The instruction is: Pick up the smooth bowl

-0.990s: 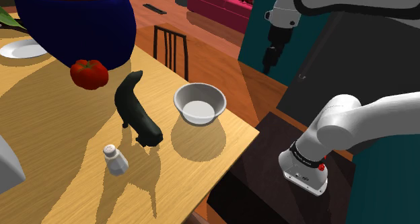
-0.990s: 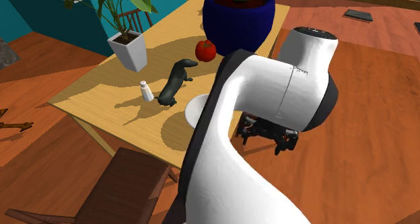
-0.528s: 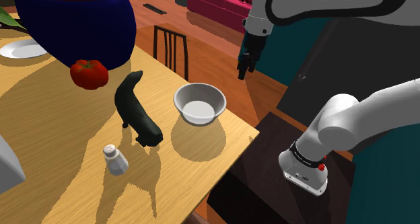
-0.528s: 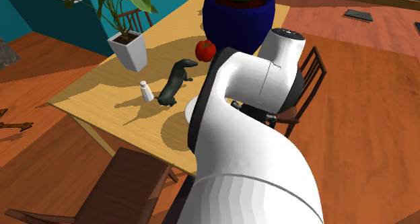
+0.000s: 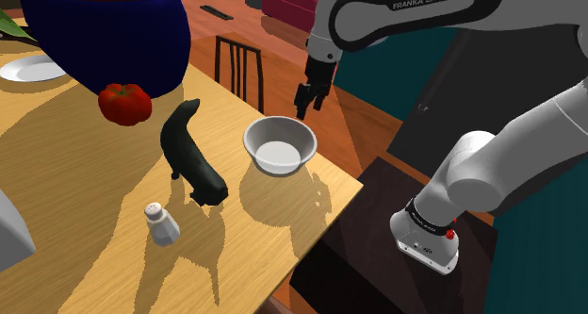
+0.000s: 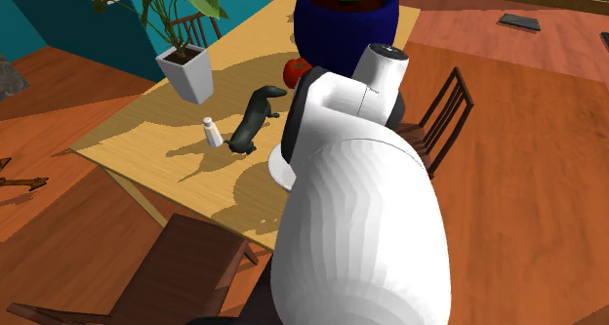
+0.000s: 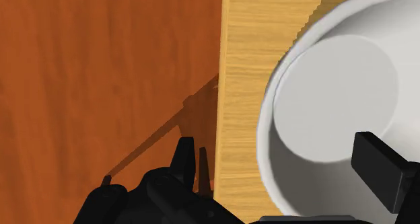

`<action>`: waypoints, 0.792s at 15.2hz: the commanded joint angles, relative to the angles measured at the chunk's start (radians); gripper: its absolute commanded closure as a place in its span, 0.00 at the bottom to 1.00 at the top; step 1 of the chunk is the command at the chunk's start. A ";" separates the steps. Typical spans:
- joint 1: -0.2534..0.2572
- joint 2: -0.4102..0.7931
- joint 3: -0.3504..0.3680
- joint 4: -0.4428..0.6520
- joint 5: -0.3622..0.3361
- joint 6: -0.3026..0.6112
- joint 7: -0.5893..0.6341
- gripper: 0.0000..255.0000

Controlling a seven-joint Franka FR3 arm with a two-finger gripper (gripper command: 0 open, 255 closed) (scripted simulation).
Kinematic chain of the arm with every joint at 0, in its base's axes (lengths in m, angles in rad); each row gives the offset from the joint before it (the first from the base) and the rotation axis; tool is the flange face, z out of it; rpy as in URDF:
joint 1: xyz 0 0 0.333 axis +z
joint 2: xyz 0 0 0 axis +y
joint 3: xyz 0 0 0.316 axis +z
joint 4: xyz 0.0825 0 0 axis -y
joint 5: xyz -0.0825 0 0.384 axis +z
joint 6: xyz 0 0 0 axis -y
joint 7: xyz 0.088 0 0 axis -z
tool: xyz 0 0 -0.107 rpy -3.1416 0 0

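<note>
A wooden table is standing on a reddish floor, carrying a white bowl near its right edge, just right of a black figurine. The gripper is hovering above the bowl's far rim, beside the table edge. Its fingers are spread apart, grasping nothing, and the rim is lying between them.

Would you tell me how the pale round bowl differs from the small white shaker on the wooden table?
The pale round bowl is wide, low and open-topped, while the small white shaker is narrow and capped. The bowl is much the larger. The bowl stands near the table's edge towards the stand, and the shaker stands further in, beside the dark animal figurine. Both are pale and stand upright on the wooden table.
</note>
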 commanded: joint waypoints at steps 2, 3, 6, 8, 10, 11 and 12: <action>0.009 0.054 0.011 0.013 0.016 0.055 0.007 0.00; 0.009 0.059 0.011 0.003 0.018 0.069 0.005 0.00; 0.011 0.075 0.013 -0.023 0.021 0.110 -0.002 0.00; 0.011 0.086 0.014 -0.040 0.024 0.138 -0.006 0.00; 0.012 0.090 0.014 -0.045 0.025 0.146 -0.008 0.00; 0.012 0.089 0.015 -0.046 0.025 0.147 -0.007 1.00; 0.012 0.088 0.015 -0.046 0.025 0.147 -0.007 1.00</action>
